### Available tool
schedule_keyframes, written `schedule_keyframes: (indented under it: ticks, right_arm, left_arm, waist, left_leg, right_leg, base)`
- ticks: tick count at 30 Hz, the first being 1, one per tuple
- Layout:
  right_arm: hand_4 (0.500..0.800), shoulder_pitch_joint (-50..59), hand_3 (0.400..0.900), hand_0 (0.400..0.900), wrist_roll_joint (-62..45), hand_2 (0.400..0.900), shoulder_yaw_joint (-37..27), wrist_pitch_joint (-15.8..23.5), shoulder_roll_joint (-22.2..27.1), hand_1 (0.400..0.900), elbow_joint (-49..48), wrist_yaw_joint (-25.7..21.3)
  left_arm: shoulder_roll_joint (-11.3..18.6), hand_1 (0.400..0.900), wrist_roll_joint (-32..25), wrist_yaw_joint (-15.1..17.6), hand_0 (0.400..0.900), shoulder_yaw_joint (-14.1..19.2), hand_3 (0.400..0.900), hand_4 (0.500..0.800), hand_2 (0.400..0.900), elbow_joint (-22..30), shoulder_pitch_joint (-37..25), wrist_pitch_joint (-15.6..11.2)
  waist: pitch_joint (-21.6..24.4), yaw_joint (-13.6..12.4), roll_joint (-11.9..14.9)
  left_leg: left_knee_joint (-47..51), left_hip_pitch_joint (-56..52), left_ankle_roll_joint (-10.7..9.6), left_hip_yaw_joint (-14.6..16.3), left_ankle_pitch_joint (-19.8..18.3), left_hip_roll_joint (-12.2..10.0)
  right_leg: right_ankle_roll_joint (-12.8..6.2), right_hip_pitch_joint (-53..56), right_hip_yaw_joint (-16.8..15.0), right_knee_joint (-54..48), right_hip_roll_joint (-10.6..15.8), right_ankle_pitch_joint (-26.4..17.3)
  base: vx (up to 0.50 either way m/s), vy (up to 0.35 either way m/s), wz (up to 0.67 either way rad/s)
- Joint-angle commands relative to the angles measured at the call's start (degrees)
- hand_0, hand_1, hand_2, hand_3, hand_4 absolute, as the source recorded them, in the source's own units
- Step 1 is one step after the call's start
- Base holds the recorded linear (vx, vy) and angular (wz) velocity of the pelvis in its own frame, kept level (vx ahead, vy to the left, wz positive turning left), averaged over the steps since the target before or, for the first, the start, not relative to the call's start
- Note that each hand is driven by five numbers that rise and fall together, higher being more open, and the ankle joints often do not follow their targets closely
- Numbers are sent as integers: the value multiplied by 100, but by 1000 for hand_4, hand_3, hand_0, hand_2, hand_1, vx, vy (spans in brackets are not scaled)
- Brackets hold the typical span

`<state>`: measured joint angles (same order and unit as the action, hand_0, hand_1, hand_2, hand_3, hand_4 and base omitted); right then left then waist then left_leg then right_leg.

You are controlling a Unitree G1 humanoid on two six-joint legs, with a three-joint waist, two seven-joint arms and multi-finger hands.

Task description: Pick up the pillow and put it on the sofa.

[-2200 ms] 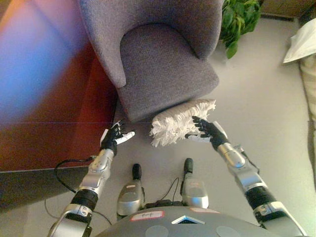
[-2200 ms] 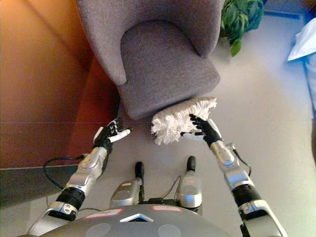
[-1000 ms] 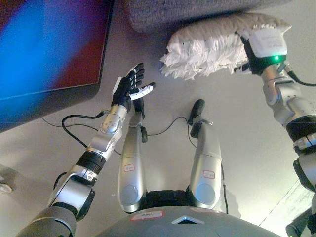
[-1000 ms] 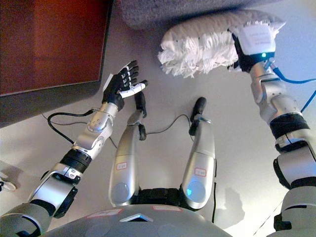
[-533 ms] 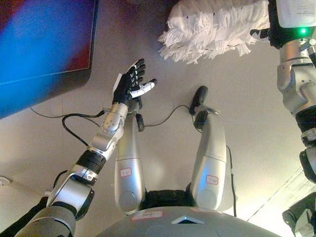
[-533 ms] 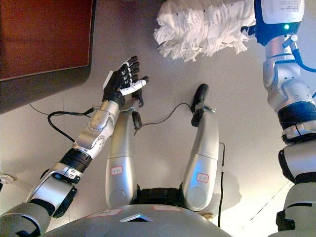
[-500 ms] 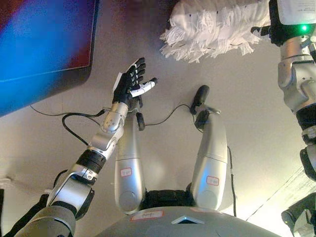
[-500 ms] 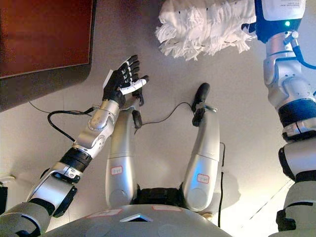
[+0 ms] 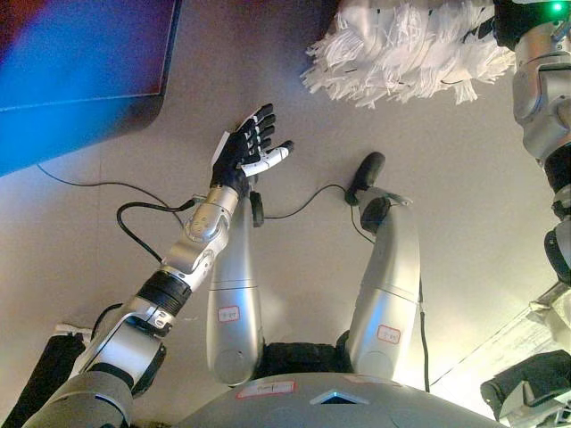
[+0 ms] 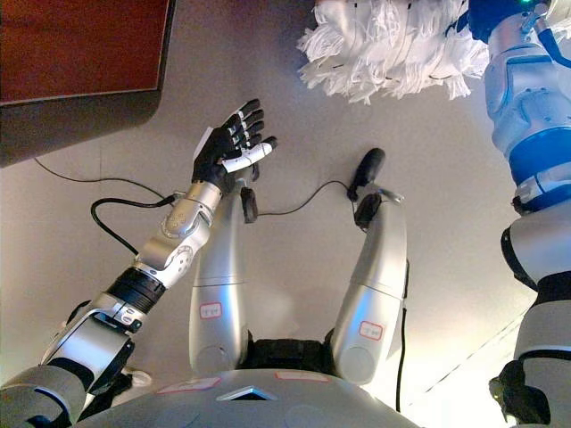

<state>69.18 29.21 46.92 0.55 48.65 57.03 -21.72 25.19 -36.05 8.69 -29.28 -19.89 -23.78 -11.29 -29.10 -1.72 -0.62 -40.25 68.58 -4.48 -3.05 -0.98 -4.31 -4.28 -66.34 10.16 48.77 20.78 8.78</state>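
Note:
The white fringed pillow [image 9: 401, 53] hangs at the top of the view, above the grey floor, its upper part cut off by the top edge. My right hand [image 9: 507, 20] is at its right end, at the top right corner; only a dark bit shows and its fingers are hidden. My left hand [image 9: 250, 153] is open, palm facing inward, fingers spread, and empty, well to the lower left of the pillow. It also shows in the right eye view [image 10: 228, 147]. The sofa is not in view.
A dark red-brown panel with a dark base [image 10: 80, 53] fills the upper left. A pale strip [image 9: 526, 330] runs along the floor at the lower right. A dark object [image 9: 45, 383] lies at the lower left.
The whole picture has shifted, so the camera has moved. The pillow and my right hand now sit higher and further right, partly past the top edge. My left hand stays open.

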Motion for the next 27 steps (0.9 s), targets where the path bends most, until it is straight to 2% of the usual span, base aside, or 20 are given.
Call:
schedule_keyframes:
  ticks: [1, 7, 8, 13, 23, 27]
  right_arm:
    - [800, 1052, 900, 900, -365, 900, 408, 106, 168, 900, 188, 58]
    - [800, 1378, 900, 900, -803, 900, 599, 272, -54, 900, 212, 240]
    - [500, 1389, 400, 400, -808, 400, 609, 274, -56, 400, 216, 241]
    - [500, 1516, 400, 400, -1160, 400, 666, 409, -65, 400, 26, 430]
    - [500, 1488, 400, 400, -1439, 400, 506, 481, 82, 400, -329, 392]
    - [500, 1385, 400, 400, -1480, 400, 304, 466, 250, 400, -742, 282]
  left_arm:
    - [124, 900, -129, -160, 900, -65, 900, 800, 900, 740, 326, -297]
    - [122, 900, -109, -117, 900, -69, 900, 800, 900, 780, 296, -272]
    - [119, 900, -109, -118, 900, -64, 900, 800, 900, 778, 294, -272]
    - [117, 900, -78, -135, 900, -51, 900, 800, 900, 704, 260, -252]
    - [107, 900, -4, -95, 900, 34, 900, 800, 900, 613, 231, -235]
    - [69, 900, 157, 118, 900, 256, 900, 800, 900, 395, 290, -228]
  waist:
    - [133, -218, 132]
    - [81, -240, 208]
    - [77, -235, 205]
    - [71, -200, 236]
    - [104, -143, 243]
    - [108, -91, 244]
  left_leg:
    - [-637, -106, -477, -503, -910, -249]
    - [-635, -28, -503, -560, -872, -204]
    - [-634, -30, -503, -560, -871, -204]
    - [-486, -60, -545, -557, -782, -215]
    - [-305, -152, -579, -519, -705, -252]
    - [-215, -278, -588, -492, -680, -282]
  right_leg:
    - [-544, -107, -287, 127, 30, -8]
    - [-537, -187, -276, 172, 45, -7]
    - [-537, -187, -276, 170, 44, -9]
    - [-538, -203, -290, 70, 10, -72]
    - [-562, -137, -313, -56, -12, -104]
    - [-586, -25, -336, -118, -19, -125]
  base:
    - [1, 11, 5]
    - [-1, 4, 4]
    - [0, 0, 0]
    - [-4, 4, -1]
    - [-2, 9, -3]
    - [3, 4, -4]
